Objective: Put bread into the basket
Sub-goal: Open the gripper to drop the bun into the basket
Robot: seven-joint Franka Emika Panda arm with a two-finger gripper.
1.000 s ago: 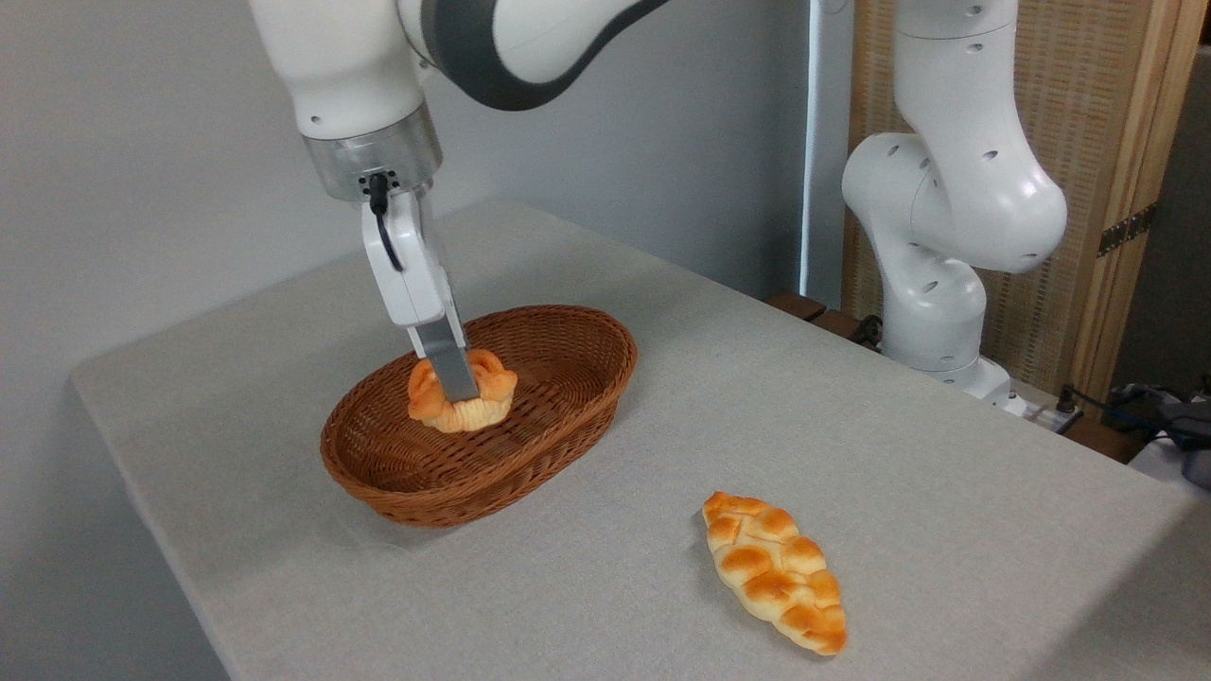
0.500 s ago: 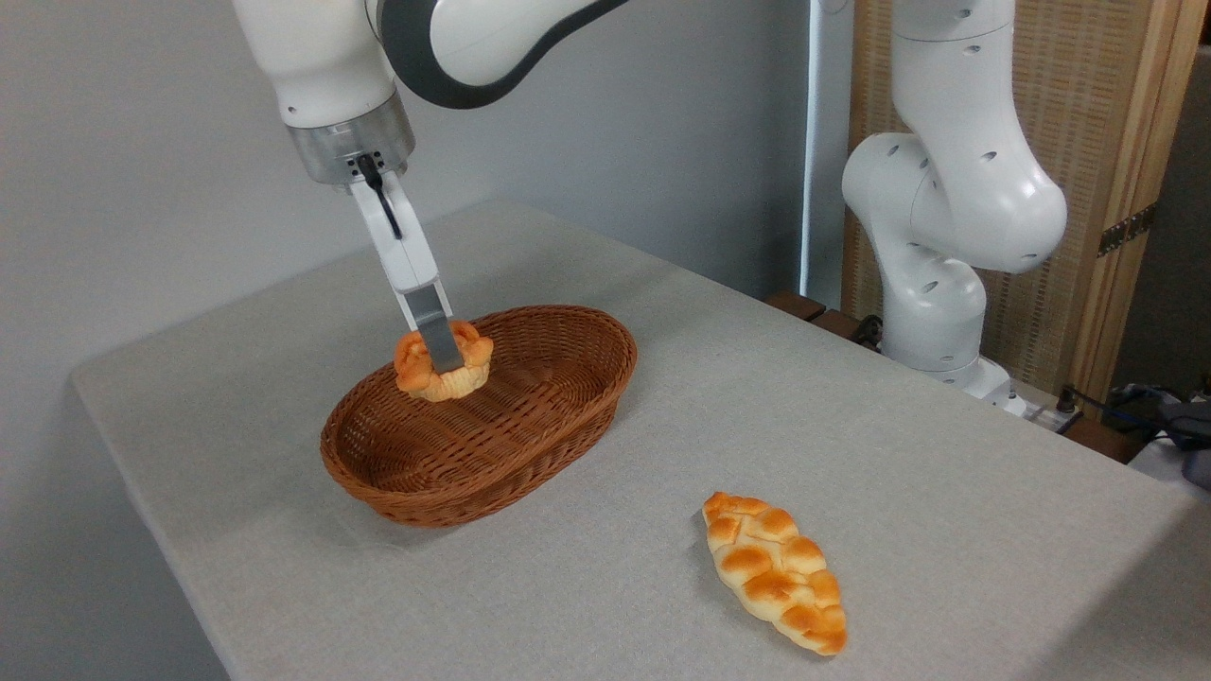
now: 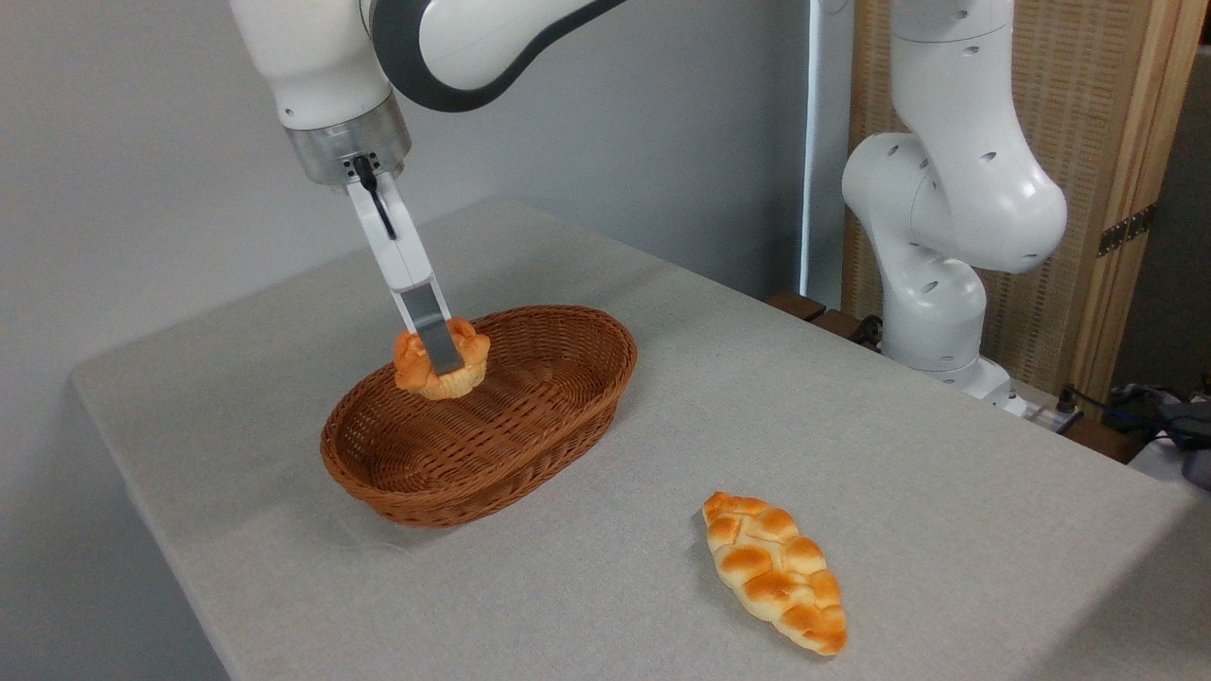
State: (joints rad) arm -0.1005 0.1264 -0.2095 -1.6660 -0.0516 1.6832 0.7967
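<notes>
End effector (image 3: 443, 357) opens around the bread (image 3: 441, 363), its far finger hidden, over the basket (image 3: 530, 435).

- Arm (image 3: 956, 189): glossy white, rounded shells, with small dark screw holes dotted over the joints.
- A dark grey curved band runs between the white upper shells.
- Wrist ends in a brushed silver metal ring.
- A short black cable plugs in below that ring.
- End effector (image 3: 440, 355): slim white body, flat grey metal fingers (image 3: 433, 333).
</notes>
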